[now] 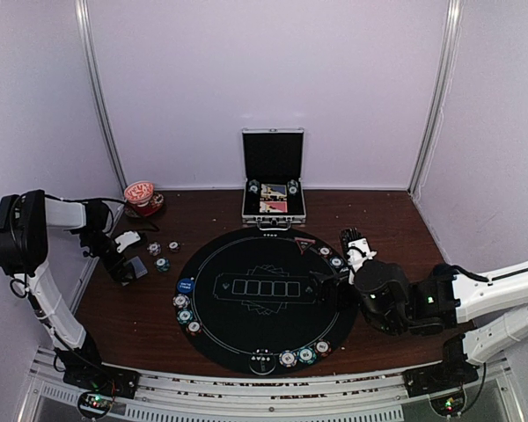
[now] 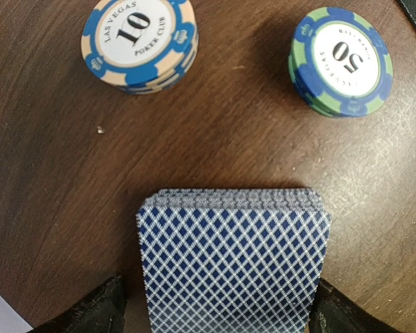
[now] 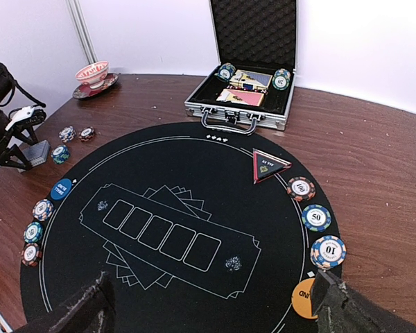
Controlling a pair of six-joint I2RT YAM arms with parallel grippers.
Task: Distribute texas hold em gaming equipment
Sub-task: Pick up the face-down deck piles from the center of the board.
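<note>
A deck of playing cards [image 2: 234, 270] with blue diamond-patterned backs lies on the brown table [image 2: 48, 173], left of the round black mat [image 1: 264, 330]. My left gripper [image 2: 218, 312] is open and straddles the deck, one finger close to each side. Just beyond the deck stand a "10" chip stack [image 2: 139, 41] and a "50" chip stack [image 2: 341, 61]. My right gripper [image 3: 215, 312] hangs open over the mat's right part with nothing between its fingers. Chips [image 3: 316, 217], an orange button [image 3: 304, 300] and a blue button [image 3: 61, 189] sit along the mat's rim.
An open silver case [image 1: 273, 214] with chips and card boxes stands behind the mat. A red-and-white cup on a saucer [image 1: 141, 195] sits at the back left. A triangular all-in marker [image 3: 269, 165] lies on the mat. White walls close in on three sides.
</note>
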